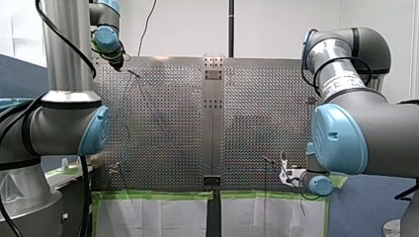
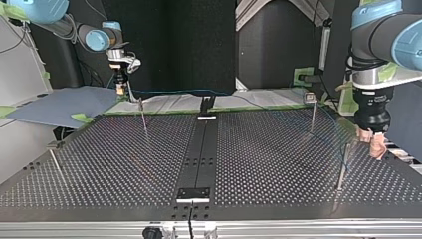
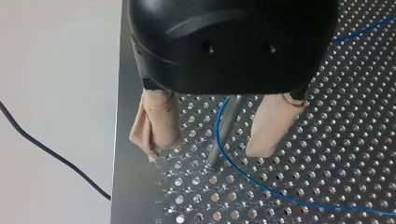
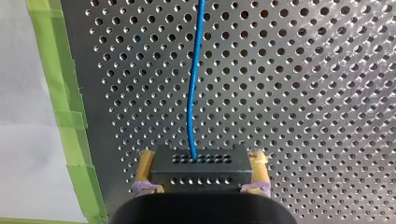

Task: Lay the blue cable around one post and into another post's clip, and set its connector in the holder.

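At the front view's far left, my left gripper [image 1: 117, 63] hangs over the far left corner of the perforated metal table [image 1: 163, 128]. In its wrist view the black gripper [image 3: 215, 135] is spread wide, grasping nothing. Its two beige pads [image 3: 156, 123] stand on either side of a slim metal post [image 3: 224, 135] and touch neither the post nor anything else that I can make out. The thin blue cable [image 3: 280, 198] curves round this post between the pads and then runs off across the table, past the pad on the far side of the post. The top view shows the same gripper [image 2: 374, 142] at its right, just beside that post [image 2: 342, 169].

In the top view, the cable [image 2: 169, 91] crosses the far edge of the table from the right side towards the left.

At the front view's near right, my right gripper [image 1: 285, 170] sits low by the near table edge. In its wrist view it [image 4: 201, 172] is clamped on the black block connector [image 4: 198, 168]. The connector is pierced with rows of small holes, and one yellow pad [image 4: 144, 170] presses each of its sides. The cable [image 4: 191, 93] leaves the connector's far face and runs straight ahead of the gripper over the table. A strip of green tape [image 4: 65, 102] lines the table edge beside it.
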### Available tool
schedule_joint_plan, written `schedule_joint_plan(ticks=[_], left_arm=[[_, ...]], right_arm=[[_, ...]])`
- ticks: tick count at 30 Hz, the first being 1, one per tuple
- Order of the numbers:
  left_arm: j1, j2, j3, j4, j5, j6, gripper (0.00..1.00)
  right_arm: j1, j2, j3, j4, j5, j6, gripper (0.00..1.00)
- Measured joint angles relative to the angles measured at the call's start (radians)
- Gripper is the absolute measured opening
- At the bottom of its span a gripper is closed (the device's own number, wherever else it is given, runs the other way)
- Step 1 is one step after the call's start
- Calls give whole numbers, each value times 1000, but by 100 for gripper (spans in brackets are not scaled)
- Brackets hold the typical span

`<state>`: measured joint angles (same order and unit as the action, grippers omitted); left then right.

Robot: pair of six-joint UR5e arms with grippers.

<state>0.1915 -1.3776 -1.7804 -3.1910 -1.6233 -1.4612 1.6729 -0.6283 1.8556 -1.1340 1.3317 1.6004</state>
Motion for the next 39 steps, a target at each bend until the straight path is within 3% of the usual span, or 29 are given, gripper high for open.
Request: schedule_joint_plan(ticks=[8,16,21,26,33,39], left_arm=[[-8,1,-1,-1,10,0,100],[-38,52,-53,7,81,-8,100],[-81,89,-105,32,135,-24,100],[-131,90,-157,79,179,-66,100],[-198,40,-224,146,141,-125,100],[-261,-22,-286,208,80,-127,100]], right_arm=[[0,0,0,0,0,0,0],[0,0,0,1,0,0,0],[0,0,0,1,0,3,0],[2,0,0,1,5,7,0],[5,0,0,2,16,8,0],[9,0,0,5,20,8,0]])
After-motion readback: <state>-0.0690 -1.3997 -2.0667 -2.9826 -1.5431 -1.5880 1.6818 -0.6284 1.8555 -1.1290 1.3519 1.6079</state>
